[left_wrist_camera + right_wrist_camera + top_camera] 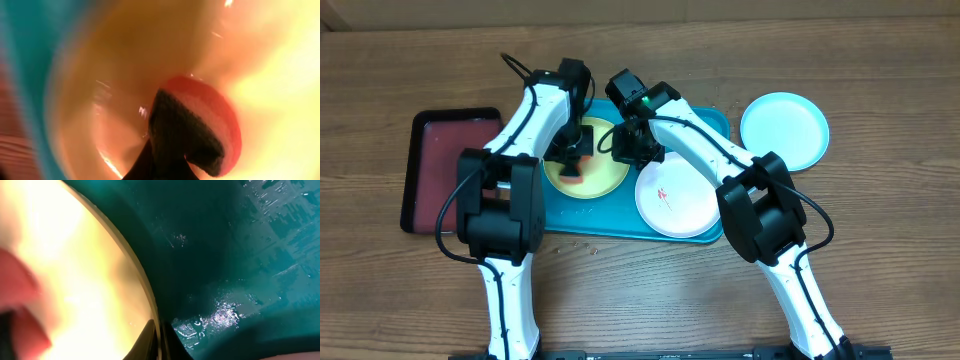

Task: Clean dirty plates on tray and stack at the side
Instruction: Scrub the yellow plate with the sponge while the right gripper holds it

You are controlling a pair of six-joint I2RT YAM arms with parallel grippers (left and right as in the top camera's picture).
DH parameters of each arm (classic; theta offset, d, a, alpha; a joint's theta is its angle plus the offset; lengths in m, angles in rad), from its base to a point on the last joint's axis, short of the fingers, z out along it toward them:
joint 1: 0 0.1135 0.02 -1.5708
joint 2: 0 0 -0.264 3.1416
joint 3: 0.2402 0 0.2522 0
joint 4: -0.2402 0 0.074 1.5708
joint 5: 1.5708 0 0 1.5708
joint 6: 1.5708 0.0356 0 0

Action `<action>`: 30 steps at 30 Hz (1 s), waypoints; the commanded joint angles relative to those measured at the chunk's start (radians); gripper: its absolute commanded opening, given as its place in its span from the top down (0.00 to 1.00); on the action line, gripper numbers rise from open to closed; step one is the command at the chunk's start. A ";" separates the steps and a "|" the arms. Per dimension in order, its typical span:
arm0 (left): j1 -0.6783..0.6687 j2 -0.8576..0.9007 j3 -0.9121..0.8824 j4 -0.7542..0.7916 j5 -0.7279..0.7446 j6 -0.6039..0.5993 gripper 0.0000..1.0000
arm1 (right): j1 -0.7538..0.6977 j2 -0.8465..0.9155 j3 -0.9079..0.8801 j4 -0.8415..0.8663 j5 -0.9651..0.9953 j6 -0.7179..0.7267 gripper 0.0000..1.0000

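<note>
- My left gripper (572,158) is clamped on a red, dark-backed sponge (200,125), which presses onto the yellow-green plate (605,180). I judge the step in hand to be scrubbing this plate.
- My right gripper (159,342) is closed on that plate's rim, one finger on each side, steadying it on the turquoise tray (610,220).
- The next move, I reckon, calls for wiping strokes that do not drag the plate out of the right grip, then lifting it off to the side.
- Just beside it on the tray lies the white plate (690,210), its red smear (663,192) not yet cleaned.
- Farther off, the light blue plate (784,130) sits on the table (880,250) past the tray's right end. A dark red tray (445,170) lies to the left.
- The left wrist view is blurred and washed with glare, so I cannot tell if any smear lies under the sponge. From above, my arms hide part of the plate.
</note>
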 commanded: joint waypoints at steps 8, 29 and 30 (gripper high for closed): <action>0.031 0.030 0.054 0.158 0.072 -0.161 0.96 | -0.019 0.011 -0.015 -0.009 0.066 0.007 0.96; -0.017 0.030 0.054 -0.005 0.246 -0.050 0.96 | -0.019 0.011 -0.015 -0.009 0.066 0.003 0.96; -0.017 0.030 0.054 -0.024 0.181 -0.050 0.96 | -0.019 0.011 -0.015 -0.010 0.066 0.002 0.96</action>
